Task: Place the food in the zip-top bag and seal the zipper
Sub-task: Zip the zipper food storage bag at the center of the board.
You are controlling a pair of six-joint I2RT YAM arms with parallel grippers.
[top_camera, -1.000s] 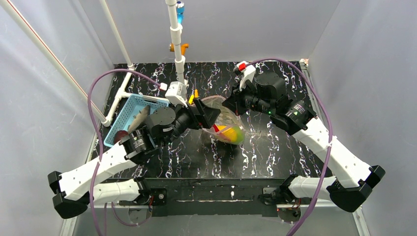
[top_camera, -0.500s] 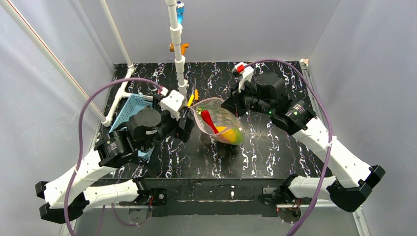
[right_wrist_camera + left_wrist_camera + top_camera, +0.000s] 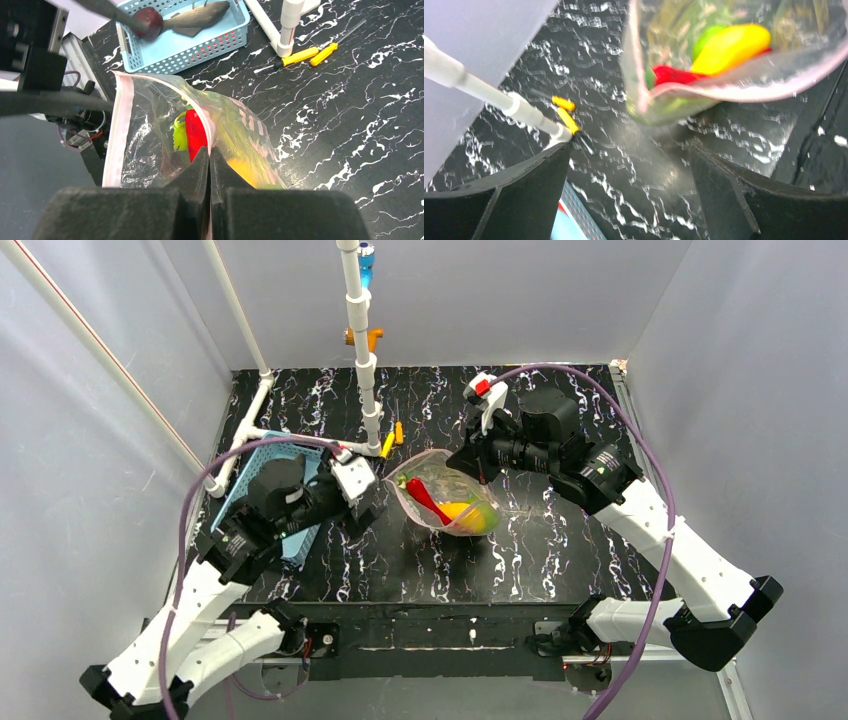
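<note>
Over the last second the left gripper (image 3: 629,150) has left the bag mouth and swung back to the left of the overhead view, beside the light-blue mesh basket (image 3: 260,455); its fingers are spread with nothing between them. The glossy red chili (image 3: 425,502) it carried now lies inside the clear floppy plastic zip-top bag (image 3: 440,485), so that item is judged delivered. The bag hangs from the right gripper above the centre of the black marbled table (image 3: 450,570), with its mouth gaping toward the left. The right gripper (image 3: 210,155) is pressed together on the bag's rim, pinching the pinkish-red zipper strip (image 3: 120,125), which is not yet sealed. The bag also holds a yellow fruit (image 3: 729,47) and a green piece (image 3: 704,40). At the top of the right wrist view, the basket holds a grey fish (image 3: 200,15) and a dark red piece (image 3: 150,21), not yet bagged.
</note>
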